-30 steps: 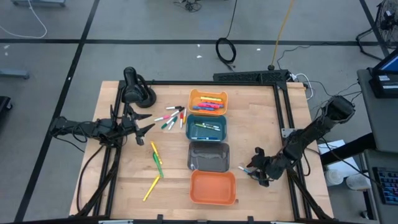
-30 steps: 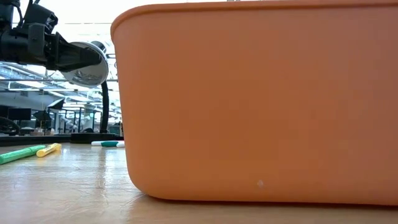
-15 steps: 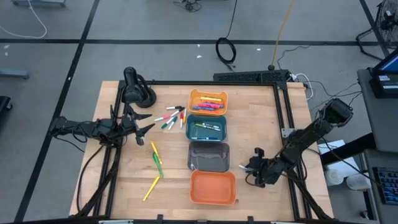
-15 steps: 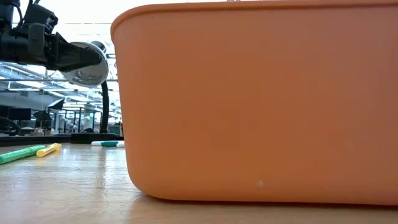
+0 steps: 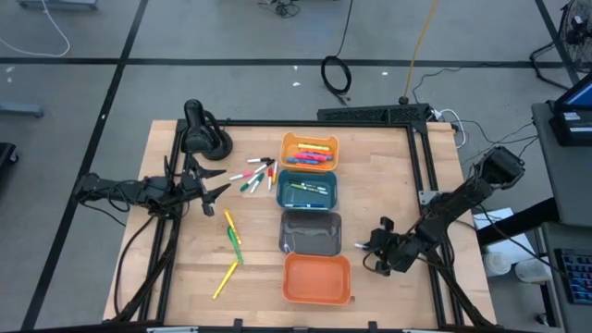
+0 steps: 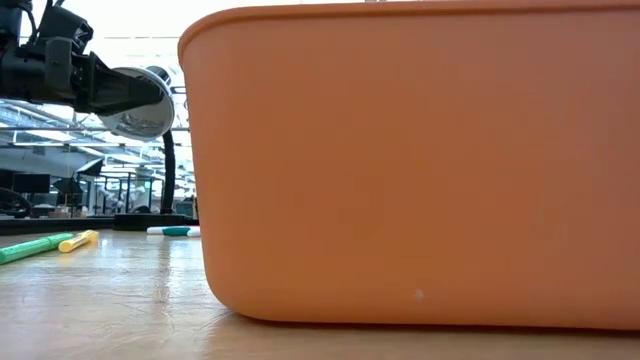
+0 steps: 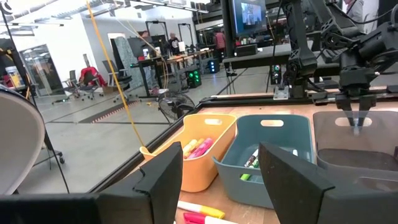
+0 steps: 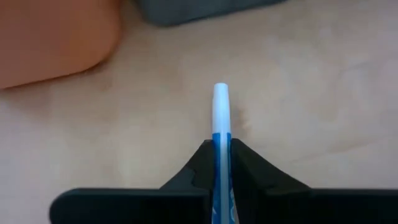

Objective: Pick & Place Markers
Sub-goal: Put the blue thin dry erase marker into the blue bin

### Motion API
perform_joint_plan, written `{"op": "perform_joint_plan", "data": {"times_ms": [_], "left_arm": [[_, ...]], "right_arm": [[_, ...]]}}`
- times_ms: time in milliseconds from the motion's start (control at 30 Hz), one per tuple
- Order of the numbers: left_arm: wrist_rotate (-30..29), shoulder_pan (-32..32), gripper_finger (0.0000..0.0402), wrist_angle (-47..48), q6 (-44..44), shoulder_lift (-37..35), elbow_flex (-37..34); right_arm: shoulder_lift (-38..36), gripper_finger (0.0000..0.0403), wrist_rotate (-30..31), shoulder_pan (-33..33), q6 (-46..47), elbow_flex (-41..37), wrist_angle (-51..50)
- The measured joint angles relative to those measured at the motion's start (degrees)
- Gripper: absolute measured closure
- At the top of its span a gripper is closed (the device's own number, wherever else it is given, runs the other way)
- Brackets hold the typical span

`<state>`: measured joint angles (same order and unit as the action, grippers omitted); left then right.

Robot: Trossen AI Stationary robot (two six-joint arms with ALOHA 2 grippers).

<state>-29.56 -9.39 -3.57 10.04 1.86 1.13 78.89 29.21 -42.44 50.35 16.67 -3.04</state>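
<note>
1. The right hand [image 5: 374, 254] sits low over the wooden desk [image 5: 388, 176] at about four o'clock, its two dark fingers [image 8: 249, 168] clenched on a thin blue-and-white marker [image 8: 220, 134] whose white tip pokes out ahead of them.

2. The gripped marker lies just beside the deep orange plastic bin [image 5: 317, 278] at six o'clock and the grey plastic bin [image 5: 311, 232] above it, still close to the desk surface.

3. The left hand [image 5: 222, 184] waits at nine o'clock, fingers spread and holding nothing, facing the loose cluster of mixed-colour markers [image 5: 254, 174] near eleven o'clock.

4. More markers already lie in the light orange bin [image 5: 310, 151] at twelve o'clock and the teal bin [image 5: 308, 191] below it; two yellow markers [image 5: 225, 279] and a green marker [image 5: 235, 242] remain on the desk at seven o'clock.

5. Risk: the grip looks to sit near one end of the slim barrel, so the marker could swivel or slip on lifting and drop short of a bin, or its tip could catch a bin wall.
</note>
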Motion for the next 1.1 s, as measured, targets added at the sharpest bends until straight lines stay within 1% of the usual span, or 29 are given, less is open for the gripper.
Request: {"op": "perform_joint_plan", "data": {"times_ms": [67, 133, 267, 433, 533, 600, 667, 733, 800, 867, 967, 1033, 1100], "left_arm": [[0.00, -0.01, 0.0188, 0.00, 0.00, 0.01, 0.02], [-0.01, 0.00, 0.0188, 0.00, 0.00, 0.00, 0.02], [0.00, -0.02, 0.0188, 0.00, 0.00, -0.01, 0.02], [0.00, -0.01, 0.0188, 0.02, 0.00, -0.01, 0.00], [0.00, 0.00, 0.0188, 0.02, 0.00, -0.01, 0.01], [0.00, 0.00, 0.0188, 0.02, 0.00, -0.01, 0.02], [0.00, 0.00, 0.0188, 0.02, 0.00, -0.01, 0.02], [0.00, 0.00, 0.0188, 0.02, 0.00, 0.00, 0.02], [0.00, 0.00, 0.0188, 0.02, 0.00, 0.01, 0.02], [0.00, -0.01, 0.0188, 0.02, 0.00, 0.00, 0.02], [0.00, -0.01, 0.0188, 0.02, -0.01, 0.00, 0.02], [0.00, 0.00, 0.0188, 0.02, 0.00, 0.00, 0.02], [0.00, 0.00, 0.0188, 0.02, 0.00, -0.01, 0.02]], "right_arm": [[-0.93, 0.0382, 2.98, 0.22, -2.80, -0.15, 1.13], [-3.10, 0.0376, 4.60, 0.78, -6.59, 0.29, 1.70], [-9.49, 0.0377, 6.69, 2.74, -13.89, 1.18, -1.16], [-18.42, 0.0385, 9.88, 6.30, -23.62, 2.82, 0.73], [-22.72, 0.0382, 11.64, 8.97, -31.23, 5.06, 1.07], [-25.05, 0.0381, 11.72, 11.15, -36.89, 7.41, 2.30], [-26.05, 0.0382, 11.50, 13.93, -43.41, 9.45, 5.91], [-26.12, 0.0383, 10.17, 16.47, -50.85, 10.92, 14.43], [-25.20, 0.0383, 5.26, 18.94, -58.54, 11.19, 26.39], [-22.93, 0.0383, -0.78, 21.71, -64.22, 11.19, 35.50], [-18.76, 0.0383, -8.61, 25.77, -68.32, 11.19, 45.83], [-15.35, 0.0383, -10.08, 28.54, -69.00, 11.22, 53.01], [-11.32, 0.0383, -10.43, 31.74, -67.84, 12.56, 56.29]]}}
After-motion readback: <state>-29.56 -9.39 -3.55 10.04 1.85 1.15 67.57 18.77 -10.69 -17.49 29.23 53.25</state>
